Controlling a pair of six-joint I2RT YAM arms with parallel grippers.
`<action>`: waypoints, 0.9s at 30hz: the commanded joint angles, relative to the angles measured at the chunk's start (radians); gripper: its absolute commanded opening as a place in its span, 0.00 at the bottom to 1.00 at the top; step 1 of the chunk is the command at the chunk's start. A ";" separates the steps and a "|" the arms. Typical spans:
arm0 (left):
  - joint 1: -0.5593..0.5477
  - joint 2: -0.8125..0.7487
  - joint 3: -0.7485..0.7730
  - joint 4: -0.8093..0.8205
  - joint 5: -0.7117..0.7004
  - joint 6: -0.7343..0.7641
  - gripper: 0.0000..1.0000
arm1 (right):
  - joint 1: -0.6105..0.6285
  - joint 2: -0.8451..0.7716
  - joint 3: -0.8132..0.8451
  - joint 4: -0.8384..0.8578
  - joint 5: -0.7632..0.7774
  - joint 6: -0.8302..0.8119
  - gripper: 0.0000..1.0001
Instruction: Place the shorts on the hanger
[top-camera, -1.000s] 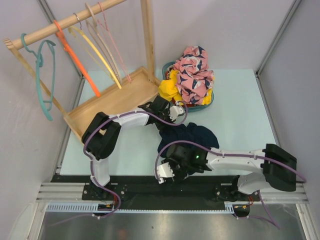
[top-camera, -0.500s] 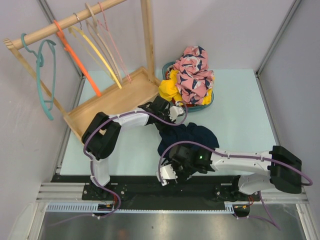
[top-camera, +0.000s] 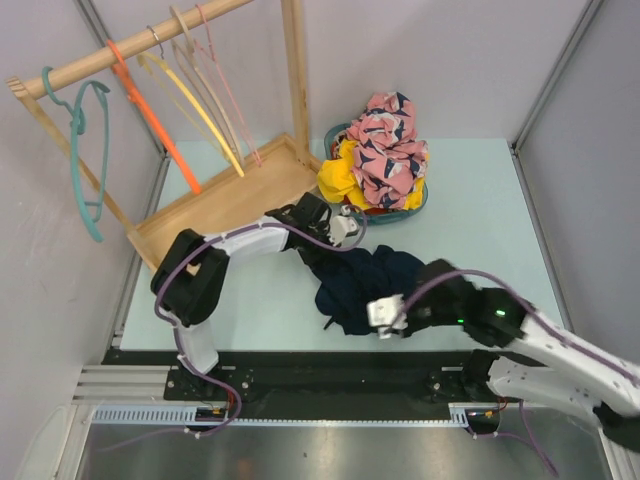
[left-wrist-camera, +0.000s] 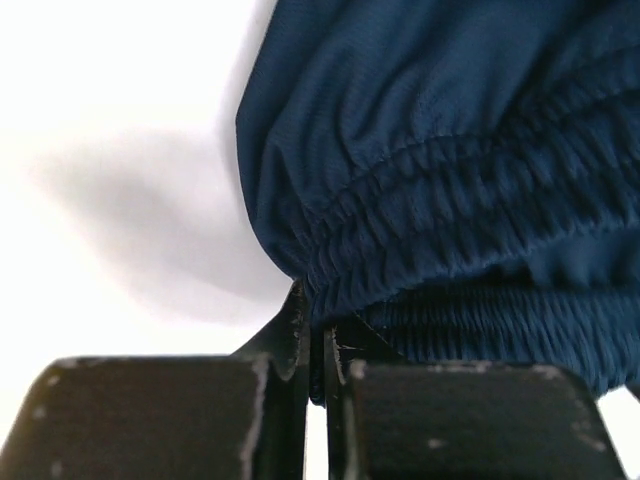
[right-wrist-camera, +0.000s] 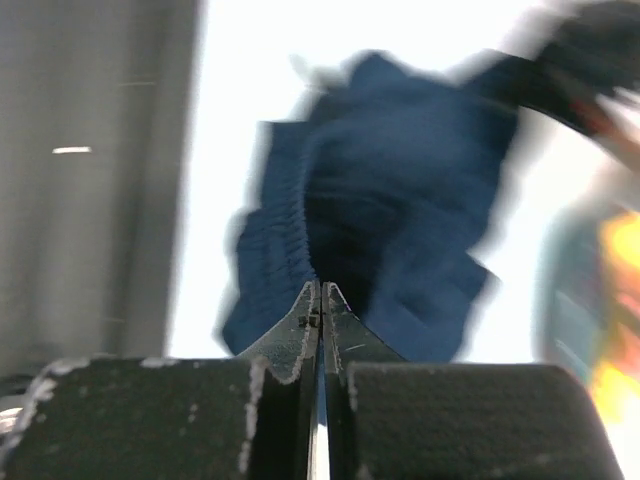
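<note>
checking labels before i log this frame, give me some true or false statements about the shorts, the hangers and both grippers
1. The left gripper is shut on the waistband of the shorts. True.
2. The shorts hang on the pale-pink hanger. False: they lie on the table, and that hanger hangs bare on the wooden rail.
3. The pink floral garment tops the pile in the basket. True.
4. The orange hanger lies on the table. False: it hangs on the rail.
5. The right gripper has its jaws wide open. False: they are shut.
</note>
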 joint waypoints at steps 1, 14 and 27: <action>0.004 -0.170 0.006 -0.068 0.049 0.008 0.00 | -0.173 -0.278 0.051 -0.071 0.000 -0.132 0.00; -0.019 -0.375 0.471 -0.428 -0.029 -0.080 0.00 | -0.607 -0.401 0.130 0.311 0.198 0.040 0.00; -0.073 -0.315 1.099 -0.780 -0.228 0.195 0.08 | -0.926 -0.130 0.366 0.805 0.025 0.126 0.00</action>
